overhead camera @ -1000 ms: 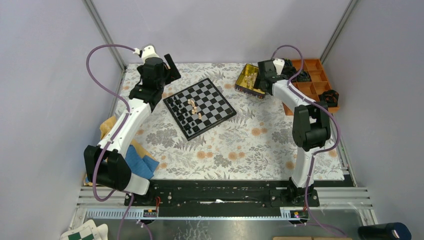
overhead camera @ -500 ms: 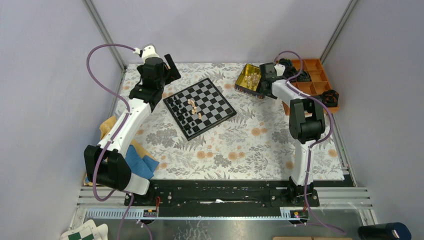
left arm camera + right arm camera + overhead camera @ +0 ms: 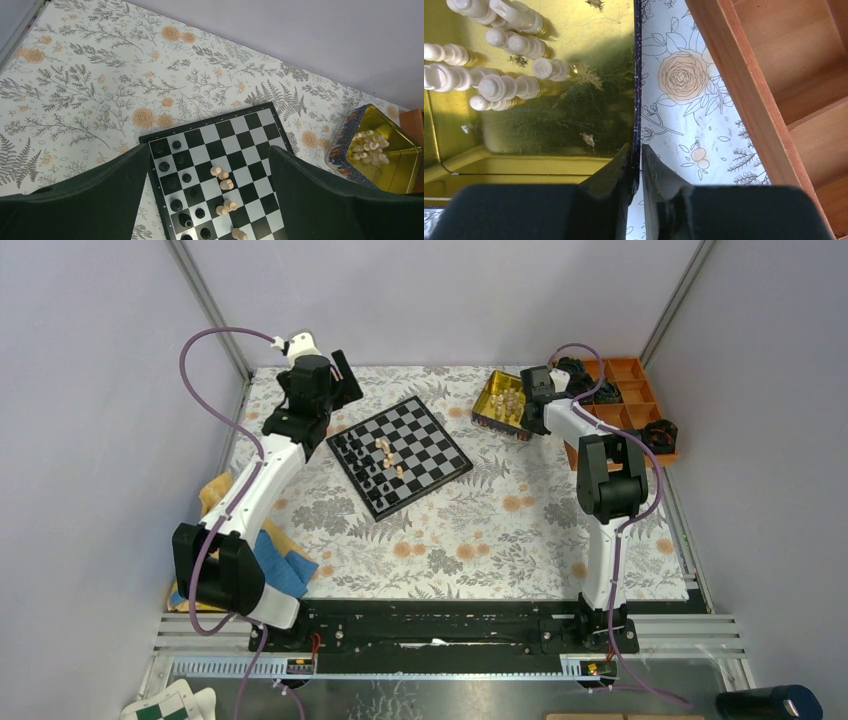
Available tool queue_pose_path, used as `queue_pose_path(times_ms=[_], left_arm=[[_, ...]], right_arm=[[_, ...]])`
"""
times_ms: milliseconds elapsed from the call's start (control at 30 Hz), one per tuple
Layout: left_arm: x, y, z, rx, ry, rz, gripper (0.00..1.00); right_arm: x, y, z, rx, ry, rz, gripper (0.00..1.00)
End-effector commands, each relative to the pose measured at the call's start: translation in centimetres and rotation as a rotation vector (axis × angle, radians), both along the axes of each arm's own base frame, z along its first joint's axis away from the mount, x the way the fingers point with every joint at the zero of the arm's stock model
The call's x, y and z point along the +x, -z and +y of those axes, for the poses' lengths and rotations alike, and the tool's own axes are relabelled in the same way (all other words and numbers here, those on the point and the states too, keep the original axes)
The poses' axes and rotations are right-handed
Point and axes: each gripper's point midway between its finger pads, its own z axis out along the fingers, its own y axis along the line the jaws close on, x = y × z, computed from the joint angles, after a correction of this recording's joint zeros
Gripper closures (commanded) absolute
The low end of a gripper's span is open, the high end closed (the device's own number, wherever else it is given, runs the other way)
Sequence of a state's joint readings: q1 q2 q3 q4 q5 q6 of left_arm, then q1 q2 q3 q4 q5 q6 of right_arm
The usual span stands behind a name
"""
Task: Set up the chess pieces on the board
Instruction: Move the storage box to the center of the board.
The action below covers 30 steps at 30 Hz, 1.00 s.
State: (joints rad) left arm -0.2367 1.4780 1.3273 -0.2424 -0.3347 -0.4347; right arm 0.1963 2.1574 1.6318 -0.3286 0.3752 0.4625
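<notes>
The board (image 3: 425, 445) lies tilted at the back centre of the flowered table. Black chess pieces (image 3: 176, 205) fill its left squares, and a few tan chess pieces (image 3: 225, 184) stand near its middle. My left gripper (image 3: 209, 149) hangs open above the board's far left corner (image 3: 335, 380), holding nothing. More tan pieces (image 3: 499, 87) lie in the gold tin (image 3: 574, 115). My right gripper (image 3: 637, 150) is shut on the tin's right wall (image 3: 637, 75), one finger inside and one outside. It sits at the tin's right edge in the top view (image 3: 532, 412).
An orange compartment tray (image 3: 625, 405) with bulky black objects stands right of the tin, its wooden wall (image 3: 744, 85) close to my right fingers. Blue and yellow cloths (image 3: 280, 560) lie by the left arm's base. A green-and-white checkered item (image 3: 170, 705) sits off the table.
The right gripper's jaws have come together onto the tin's right wall, after the arm settled at the tin's edge. The left arm has barely moved.
</notes>
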Motion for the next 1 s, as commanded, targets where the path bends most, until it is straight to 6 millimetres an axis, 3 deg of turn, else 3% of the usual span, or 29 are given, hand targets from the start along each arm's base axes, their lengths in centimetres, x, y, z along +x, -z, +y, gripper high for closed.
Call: queue_pose_path(times_ms=[0,400,967], left_arm=[[0.8,-0.8,-0.1,0.011,-0.008,-0.037,0.04],[1.2,-1.0,-0.3,-0.014,-0.015,-0.041,0.04],[1.2,-0.5,-1.0,-0.060,0.003,-0.035,0.04]], right_arm=[[-0.3,-0.8,-0.8,-0.038,-0.017,-0.002,0.85],[-2.5,-1.9,-1.8,-0.081,-0.089,0.022,1.00],[-9.5,-3.7,-3.1,-0.087,-0.105,0.090,1.00]])
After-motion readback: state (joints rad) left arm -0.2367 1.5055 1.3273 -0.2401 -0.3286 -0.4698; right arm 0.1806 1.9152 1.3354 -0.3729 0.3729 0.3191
